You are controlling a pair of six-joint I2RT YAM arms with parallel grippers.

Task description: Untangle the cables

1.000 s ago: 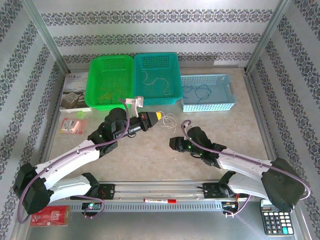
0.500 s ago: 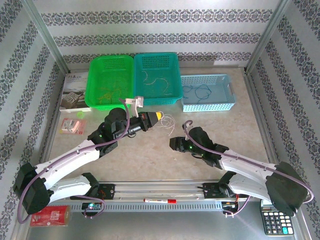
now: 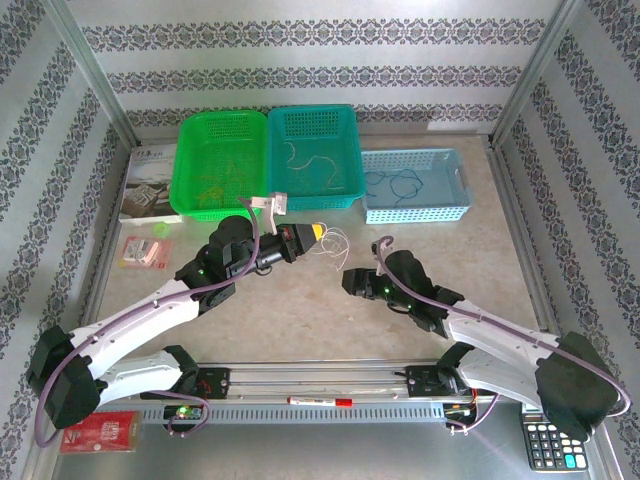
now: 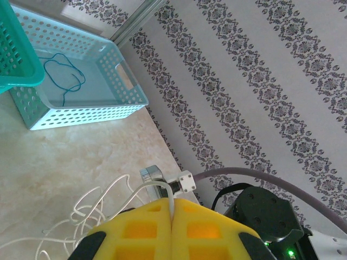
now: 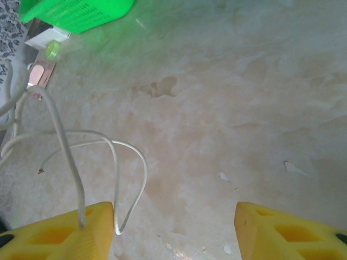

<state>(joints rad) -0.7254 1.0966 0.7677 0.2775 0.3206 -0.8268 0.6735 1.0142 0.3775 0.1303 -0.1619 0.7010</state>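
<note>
A small bunch of white cables [image 3: 338,243] hangs in the air between the two arms. My left gripper [image 3: 320,233] is shut on one white strand, which runs out from between the yellow fingers [image 4: 141,227] in the left wrist view and hangs in loops above the table [image 4: 103,192]. My right gripper [image 3: 350,281] is just right of and below the bunch and stands open [image 5: 173,216]. Loops of white cable [image 5: 111,157] hang beside its left finger [image 5: 70,233], with nothing between the jaws. A blue cable [image 3: 398,184] lies in the light blue basket [image 3: 452,211].
A green basket [image 3: 186,170] with thin yellowish strands and a teal basket [image 3: 352,150] with a white wire stand at the back. A booklet [image 3: 148,185] and a pink packet [image 3: 146,252] lie at the left. A calculator [image 3: 552,443] sits at the front right.
My right gripper has opened wider and shifted slightly right and toward the white bunch. The left arm has held still, shut on the strand.
</note>
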